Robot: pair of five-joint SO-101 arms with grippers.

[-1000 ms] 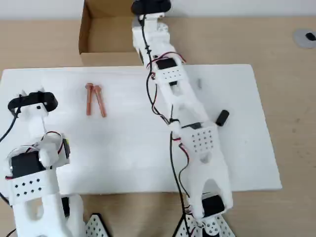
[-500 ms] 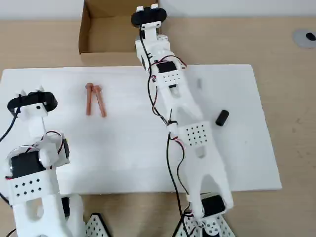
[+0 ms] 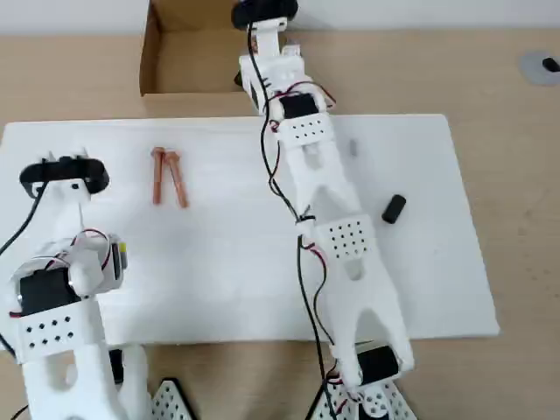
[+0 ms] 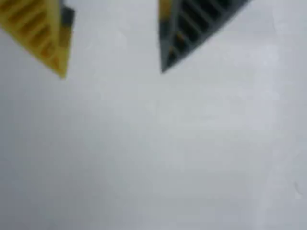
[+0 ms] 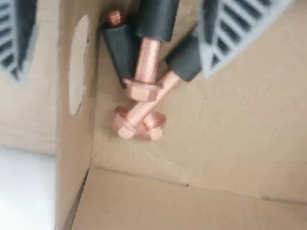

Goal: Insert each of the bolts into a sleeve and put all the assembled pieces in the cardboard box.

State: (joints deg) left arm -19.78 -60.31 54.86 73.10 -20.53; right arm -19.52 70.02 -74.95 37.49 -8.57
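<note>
My right gripper (image 5: 111,74) hangs open inside the cardboard box (image 3: 188,61), just above three copper bolts in black sleeves (image 5: 144,72) that lie crossed on the box floor. In the high view the right arm stretches across the white board, its gripper (image 3: 262,13) at the box's right side. Two bare copper bolts (image 3: 168,178) lie side by side on the white foam board (image 3: 219,262). One loose black sleeve (image 3: 394,208) lies on the board right of the right arm. My left gripper (image 4: 112,72) is open over bare board, at the board's left end (image 3: 63,179), left of the bolts.
The cardboard wall (image 5: 72,143) of the box stands close beside one right finger. A grey disc (image 3: 542,66) sits on the wooden table at the far right. A small grey mark (image 3: 353,149) shows on the board near the right arm.
The right arm is in about the same place as before, and its gripper stays at the box. The left gripper has shifted a little to the right.
</note>
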